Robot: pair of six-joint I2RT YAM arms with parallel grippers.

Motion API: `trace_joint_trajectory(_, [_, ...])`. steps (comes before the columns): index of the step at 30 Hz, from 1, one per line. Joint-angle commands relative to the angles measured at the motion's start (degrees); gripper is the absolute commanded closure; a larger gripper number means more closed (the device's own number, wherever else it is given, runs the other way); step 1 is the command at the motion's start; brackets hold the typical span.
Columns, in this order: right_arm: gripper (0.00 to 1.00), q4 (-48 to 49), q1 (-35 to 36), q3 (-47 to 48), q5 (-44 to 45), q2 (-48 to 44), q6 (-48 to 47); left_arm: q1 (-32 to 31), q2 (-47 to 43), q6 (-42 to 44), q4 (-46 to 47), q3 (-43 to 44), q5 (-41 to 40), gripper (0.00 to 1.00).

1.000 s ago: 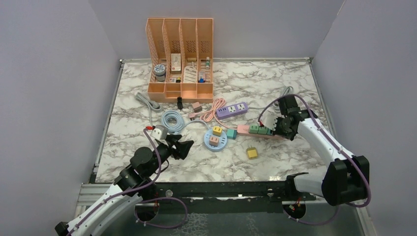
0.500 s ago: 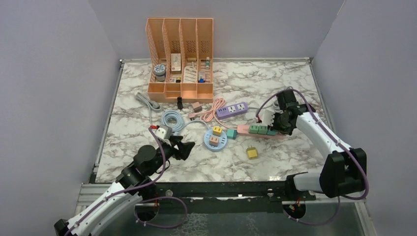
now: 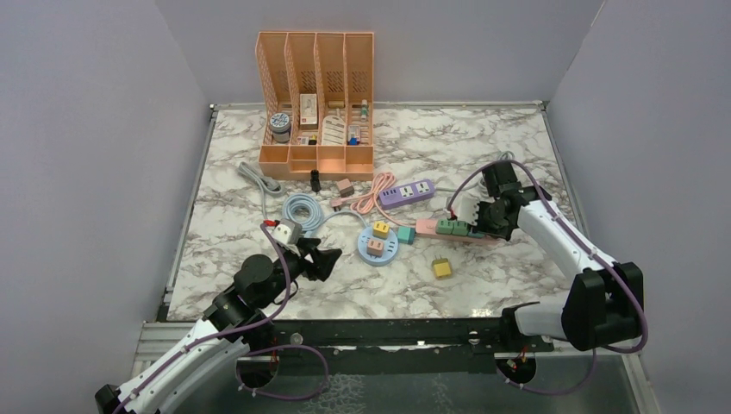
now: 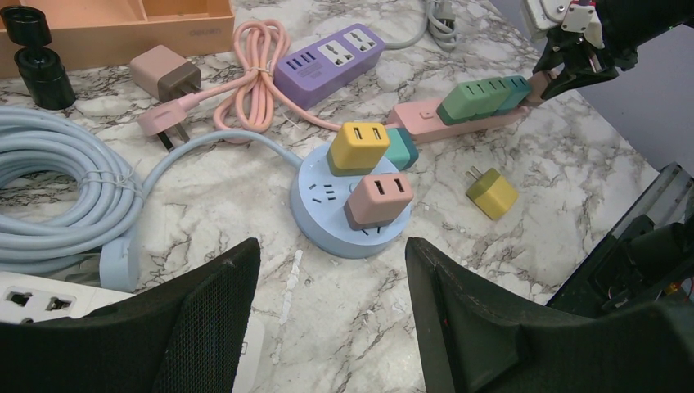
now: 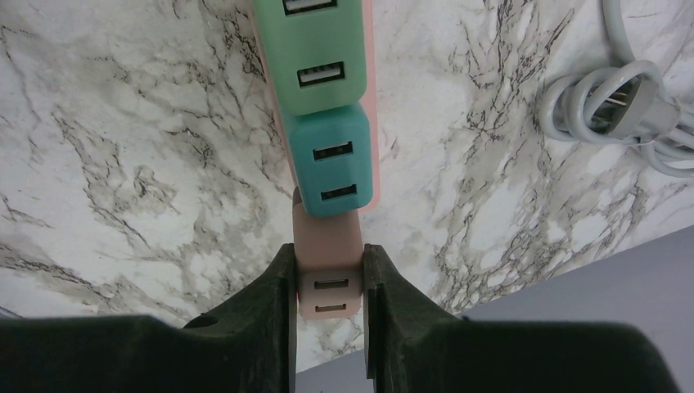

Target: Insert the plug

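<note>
Between matte fingers — boxy, seemingly plastic plug.

Prongs of the pink plug are hidden under its body.

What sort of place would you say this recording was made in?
Probably a robotics lab test cell: plain purple walls box in a marble-patterned table, and staged props such as the pink power strip and orange desk organizer sit on it.
</note>
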Motion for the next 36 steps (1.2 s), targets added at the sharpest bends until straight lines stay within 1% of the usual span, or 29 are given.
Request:
trace_joint_trajectory(1, [0.99,-0.1,0.0,-3.5,0.2,1.6,-7.4,-0.2,-0.2,0.5,0.6,1.6,0.2,0.33])
trace_joint_trajectory(5, [0.99,1.7,0.1,-3.3,0.1,1.9,-8.9,-0.2,-0.5,0.6,0.4,1.5,-0.2,0.32])
trace_joint_trajectory(9, [0.99,0.9,0.1,-0.3,-7.0,2.6,-7.0,-0.2,-0.7,0.9,0.1,1.6,-0.4,0.32])
trace_joint_trajectory(16, [0.99,-3.0,0.3,2.7,-15.8,2.7,-1.2,-0.2,-1.5,1.0,-0.4,1.6,-1.7,0.32])
trace_joint_trajectory(21, [0.99,-6.1,1.9,-0.1,-16.1,1.6,-0.4,-0.2,-1.7,1.2,-0.5,1.6,-2.2,0.32])
trace_joint_trajectory(24, [0.99,-7.9,3.3,0.0,-17.0,0.6,0.7,-0.2,-1.4,1.2,-0.6,1.6,-2.4,0.32])
trace_joint_trajectory(29, [0.99,-6.5,4.1,-0.4,-15.2,1.1,-1.1,-0.2,-0.8,1.3,-0.4,1.5,-2.5,0.32])
trace_joint_trajectory(36, [0.99,-3.2,5.8,0.1,-13.3,4.4,-3.3,-0.2,-0.5,1.2,-0.5,1.6,-2.5,0.32])
